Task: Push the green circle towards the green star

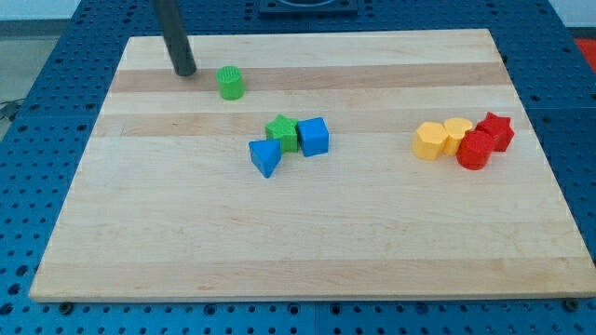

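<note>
The green circle (230, 83) sits up-left of the green star (281, 132), well apart. The tip (185, 71) (no jaws to read) rests just left; better swing above, then push down-right.

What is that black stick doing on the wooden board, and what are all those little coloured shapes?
The stick is the end of a robot arm. It has no pincer and holds nothing; it only pushes. One camera looks down at the wooden board. My tip sits near the view's top left, just left of the green circle, apart from it. In the middle, the green star huddles with a blue cube and a blue triangle. At the right are two yellow blocks and two red blocks.
</note>
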